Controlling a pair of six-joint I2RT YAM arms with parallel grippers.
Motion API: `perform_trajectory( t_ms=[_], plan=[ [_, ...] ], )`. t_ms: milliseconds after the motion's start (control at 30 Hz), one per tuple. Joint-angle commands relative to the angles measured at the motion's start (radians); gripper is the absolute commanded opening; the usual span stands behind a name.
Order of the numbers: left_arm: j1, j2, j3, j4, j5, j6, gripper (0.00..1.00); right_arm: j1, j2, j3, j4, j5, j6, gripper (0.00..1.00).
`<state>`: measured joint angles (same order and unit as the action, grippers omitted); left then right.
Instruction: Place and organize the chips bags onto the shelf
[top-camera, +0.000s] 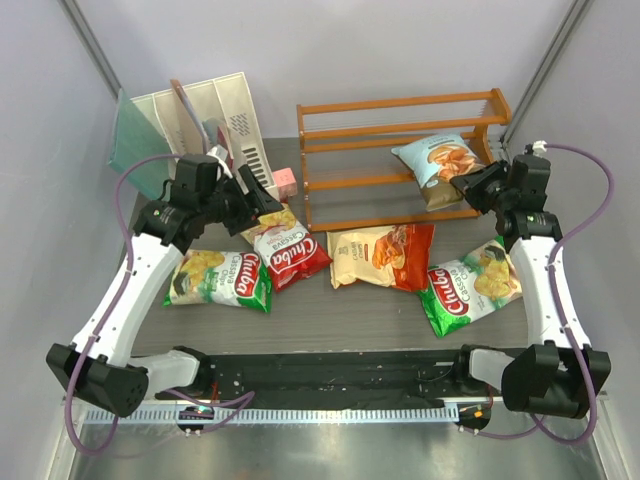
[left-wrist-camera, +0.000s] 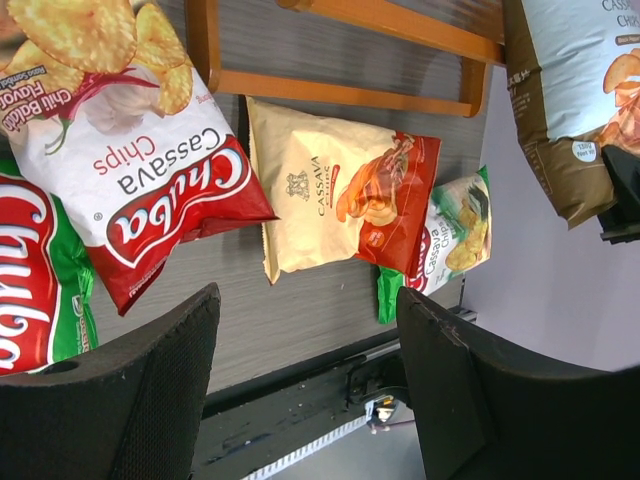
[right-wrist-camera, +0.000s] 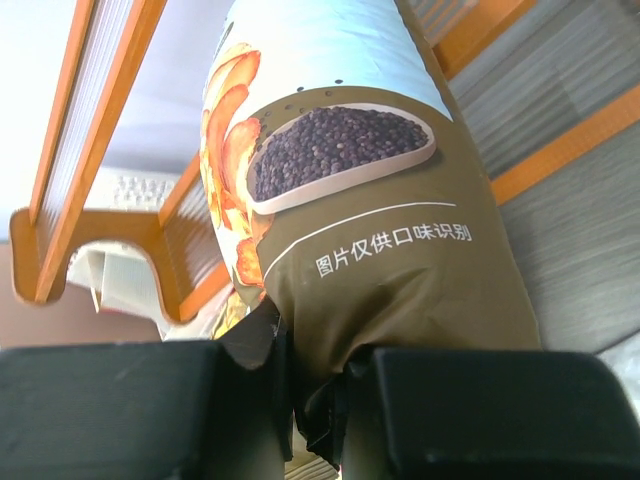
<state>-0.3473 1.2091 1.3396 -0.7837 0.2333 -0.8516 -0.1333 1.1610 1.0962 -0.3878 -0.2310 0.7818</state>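
Right pincer (top-camera: 470, 186) clamped on the brown end of the light-blue bag (top-camera: 435, 158) — bag sits at the shelf's (top-camera: 400, 108) right end. Left pincer (top-camera: 258, 197) wide, empty — near the red bag (top-camera: 288, 258).

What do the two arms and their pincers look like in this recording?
The left arm and right arm have white links with black joints and black bases. A purple cable loops along each. The left pincer and right pincer have broad, flat black fingers; no markings show.
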Motion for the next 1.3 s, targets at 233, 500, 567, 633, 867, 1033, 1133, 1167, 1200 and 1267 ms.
perform_trajectory(
  t_ms=[233,500,567,633,867,1033,1133,1167,1200,1267],
  plan=[
    [0.016,0.006,0.029,-0.015,0.031,0.042,0.71,-0.097,0.12,0.064,0.2,-0.043,0.007,0.01],
    [0.028,-0.025,-0.014,-0.019,0.029,0.043,0.71,-0.112,0.287,0.122,0.32,-0.077,0.03,0.01],
    [0.033,-0.037,-0.031,-0.017,0.028,0.042,0.71,-0.112,0.296,0.116,0.361,-0.061,0.051,0.01],
    [0.034,-0.045,-0.039,-0.017,0.028,0.042,0.71,-0.112,0.296,0.107,0.368,-0.018,0.066,0.01],
    [0.037,-0.049,-0.049,-0.009,0.023,0.039,0.71,-0.112,0.218,0.006,0.372,0.07,0.094,0.01],
    [0.037,-0.034,-0.056,0.006,0.043,0.029,0.71,-0.114,0.209,-0.053,0.383,0.047,0.125,0.09],
    [0.039,-0.033,-0.057,0.009,0.05,0.028,0.71,-0.114,0.207,-0.11,0.495,0.064,0.154,0.03],
    [0.037,-0.034,-0.057,0.009,0.051,0.026,0.71,-0.114,0.213,-0.146,0.539,0.052,0.175,0.02],
    [0.037,-0.033,-0.057,0.009,0.052,0.026,0.71,-0.112,0.218,-0.153,0.567,0.05,0.192,0.01],
    [0.039,-0.039,-0.062,0.009,0.052,0.019,0.7,-0.114,0.23,-0.154,0.569,0.064,0.212,0.01]
  ],
)
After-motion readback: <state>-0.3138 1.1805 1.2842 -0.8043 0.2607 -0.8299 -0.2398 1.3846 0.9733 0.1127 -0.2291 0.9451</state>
